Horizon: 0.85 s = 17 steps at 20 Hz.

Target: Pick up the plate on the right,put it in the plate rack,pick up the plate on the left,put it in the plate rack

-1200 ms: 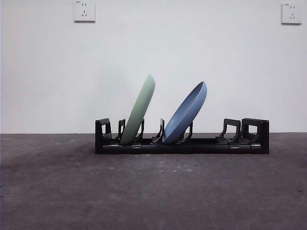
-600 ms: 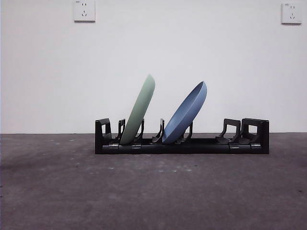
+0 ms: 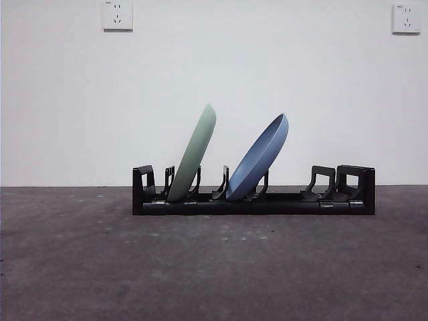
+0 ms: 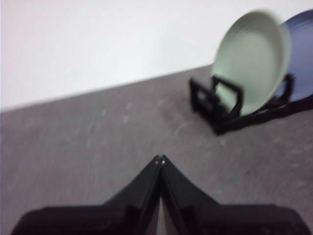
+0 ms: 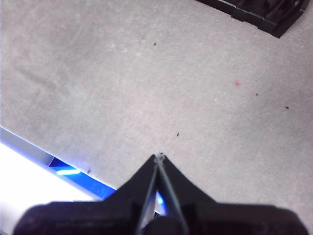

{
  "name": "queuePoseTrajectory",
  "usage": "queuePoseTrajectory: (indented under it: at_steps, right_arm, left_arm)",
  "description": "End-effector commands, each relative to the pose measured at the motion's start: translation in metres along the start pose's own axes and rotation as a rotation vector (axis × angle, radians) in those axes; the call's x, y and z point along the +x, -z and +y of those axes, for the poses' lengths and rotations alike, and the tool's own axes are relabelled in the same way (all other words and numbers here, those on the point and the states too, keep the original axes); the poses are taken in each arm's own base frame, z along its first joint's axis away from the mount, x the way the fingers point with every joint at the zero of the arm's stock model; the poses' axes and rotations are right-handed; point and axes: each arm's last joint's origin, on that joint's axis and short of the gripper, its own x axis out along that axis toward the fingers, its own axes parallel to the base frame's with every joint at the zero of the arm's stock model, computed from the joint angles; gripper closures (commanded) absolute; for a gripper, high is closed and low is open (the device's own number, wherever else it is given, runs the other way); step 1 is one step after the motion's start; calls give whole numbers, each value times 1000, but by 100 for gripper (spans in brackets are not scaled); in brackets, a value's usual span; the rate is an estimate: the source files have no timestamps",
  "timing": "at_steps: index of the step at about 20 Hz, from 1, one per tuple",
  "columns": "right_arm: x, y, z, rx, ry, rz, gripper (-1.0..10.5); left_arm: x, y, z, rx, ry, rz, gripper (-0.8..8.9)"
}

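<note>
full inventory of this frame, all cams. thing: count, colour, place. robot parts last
plate rack: 1, black, on the table in the middle of the front view, running across it
green plate: 1, pale green, standing tilted in a slot near the rack's left end in the front view
blue plate: 1, blue, standing tilted in a slot near the rack's middle, apart from the green plate
table: 1, dark grey, speckled
wall sockets: 2, white, high on the white wall at the left and right
left gripper: 1, black, shut, empty, above bare table away from the rack
right gripper: 1, black, shut, empty, above bare table near its edge
</note>
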Motion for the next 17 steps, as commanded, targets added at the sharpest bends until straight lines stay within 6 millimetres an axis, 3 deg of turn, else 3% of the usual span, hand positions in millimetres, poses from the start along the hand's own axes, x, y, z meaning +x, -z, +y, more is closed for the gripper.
queuePoseTrajectory:
  at_steps: [1, 10, 17]
  right_arm:
    - [2, 2, 0, 9, -2, 29, 944]
    - [2, 1, 0, 8, -1, 19, 944]
    - [1, -9, -1, -1, 6, -87, 944]
  left_arm:
    - [-1, 14, 0, -81, -45, 59, 817]
    - [-3, 16, -1, -138, -56, 82, 817]
    - [-2, 18, -1, -142, -54, 105, 817]
